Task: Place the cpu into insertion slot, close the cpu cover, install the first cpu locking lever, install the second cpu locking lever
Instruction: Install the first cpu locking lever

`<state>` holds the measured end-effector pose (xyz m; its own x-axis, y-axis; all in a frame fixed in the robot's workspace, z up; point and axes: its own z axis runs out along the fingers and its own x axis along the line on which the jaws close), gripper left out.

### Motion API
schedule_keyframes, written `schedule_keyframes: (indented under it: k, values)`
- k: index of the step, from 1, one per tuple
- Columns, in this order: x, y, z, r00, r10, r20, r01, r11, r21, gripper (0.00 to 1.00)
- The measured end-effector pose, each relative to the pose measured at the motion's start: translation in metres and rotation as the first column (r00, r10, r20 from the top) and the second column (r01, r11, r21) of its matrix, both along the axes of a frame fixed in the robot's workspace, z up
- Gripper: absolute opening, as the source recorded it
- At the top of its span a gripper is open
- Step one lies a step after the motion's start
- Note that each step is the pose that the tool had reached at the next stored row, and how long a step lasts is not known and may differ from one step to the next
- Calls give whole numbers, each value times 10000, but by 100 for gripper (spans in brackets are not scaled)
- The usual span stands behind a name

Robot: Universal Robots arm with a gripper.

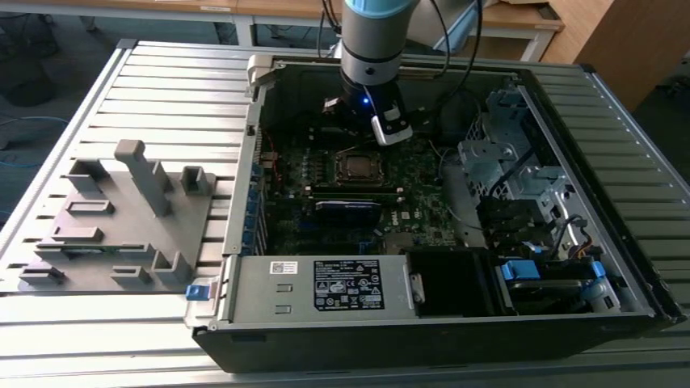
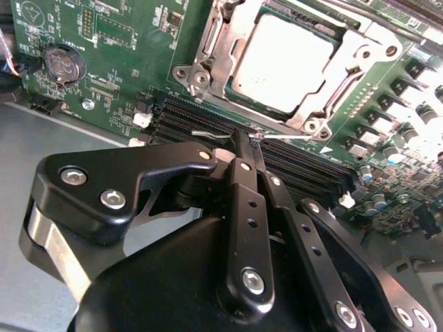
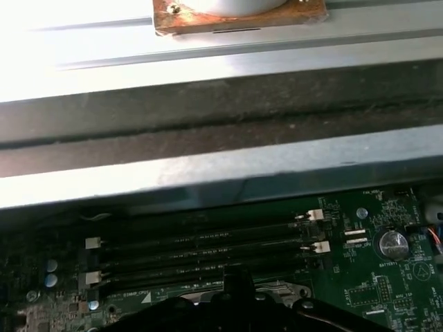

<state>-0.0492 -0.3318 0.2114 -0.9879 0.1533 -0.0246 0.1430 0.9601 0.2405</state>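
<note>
Looking along the black fingers in the second wrist view, you see the gripper (image 2: 248,142) with its two fingers pressed together and no gap at the tips. Those tips sit right at a thin wire locking lever (image 2: 287,136) that runs across the edge of the socket. They are not pinching that wire but may be resting against it; you cannot settle that, because the fingers cover the point where they meet.

Just beyond the tips, the cpu (image 2: 284,59) lies flat inside the insertion slot (image 1: 338,166), its pale metal top partly washed out by glare. The cpu cover (image 2: 211,38) lies down around it as a silver frame, and its far side is cut off by the picture's edge. The gripper's body hides much of the green motherboard (image 2: 118,97) on the near side, leaving a coin battery (image 2: 64,63) and part of the black memory slots (image 2: 304,173) visible.

In the first wrist view the fingers' dark tip pokes up at the lower edge, with the memory slots beyond it and a grey case wall (image 3: 221,166) behind those.

In the exterior view the arm (image 1: 372,40) reaches down into the open computer case (image 1: 431,331), blocking the far part of the board. A grey fixture tray (image 1: 119,234) lies outside the case, on the exterior view's left.
</note>
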Motion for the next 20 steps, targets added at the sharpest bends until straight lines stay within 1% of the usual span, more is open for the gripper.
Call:
schedule_keyframes:
  k: [1, 4, 6, 9, 15, 16, 17, 19, 20]
  values:
    - [2, 1, -1, 10000, -33, 0, 33, 10000, -2, 10]
    - [4, 2, -26, 9999, -83, 107, 83, 10000, -6, 10]
    - [4, 2, -34, 9998, -82, 158, 83, 10000, -5, 10]
    - [4, 6, -39, 9998, -87, 170, 87, 10000, -3, 10]
    - [4, 31, -49, 9998, -92, 173, 92, 10000, -2, 10]
    - [4, 31, -54, 9998, -93, 186, 93, 10000, -2, 10]
    - [3, 31, -61, 9997, -95, 213, 95, 10000, -4, 10]
    - [3, 31, -74, 9995, -94, 291, 94, 10000, -3, 10]
    - [4, 31, -75, 9995, -94, 310, 94, 10000, -5, 10]
